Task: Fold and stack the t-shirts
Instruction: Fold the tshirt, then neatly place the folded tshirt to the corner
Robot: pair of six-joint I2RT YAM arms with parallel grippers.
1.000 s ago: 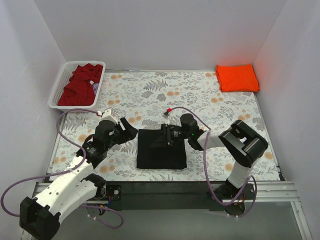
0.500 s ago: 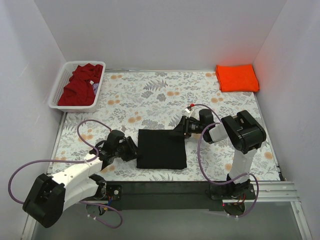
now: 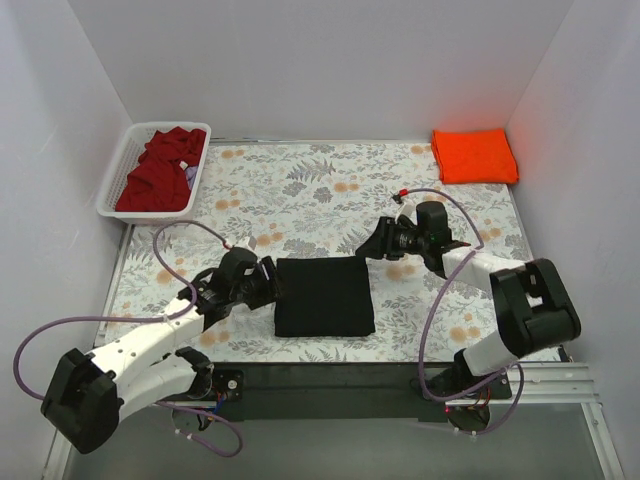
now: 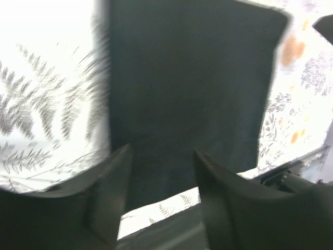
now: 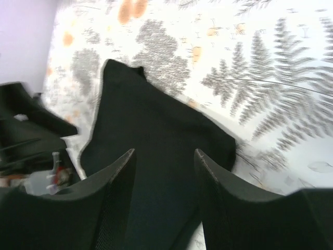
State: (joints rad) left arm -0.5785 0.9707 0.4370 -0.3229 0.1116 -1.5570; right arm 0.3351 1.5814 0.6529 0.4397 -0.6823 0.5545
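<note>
On the fern-printed counter [image 3: 300, 190], both arms are at the edges of the black t-shirt [image 3: 323, 296], which lies as a flat, folded square by the middle of the near edge. A second ago the right arm [image 3: 470, 262] reached over the cloth. We now see its jaws just off the shirt's far right corner, set moderately wide and gripping nothing. The left arm [image 3: 150, 345] has swung in low, and its jaws stand at the shirt's left edge, likewise parted and empty, with dark cloth showing through the gap in its wrist view.

We judge the fold of this shirt finished and released, with stacking as the step now in hand.

The white slatted basket [image 3: 168, 125] sits in the far left corner and holds the dark red t-shirt [image 3: 155, 175], crumpled and not yet folded. The bright orange t-shirt [image 3: 474, 155] lies folded in the far right corner, well apart from the black one and the likely base of the stack.

We can read no brand or writing anywhere. A pale scrap shows among the red cloth, too small to make out, and no neck label is visible on the black shirt.
</note>
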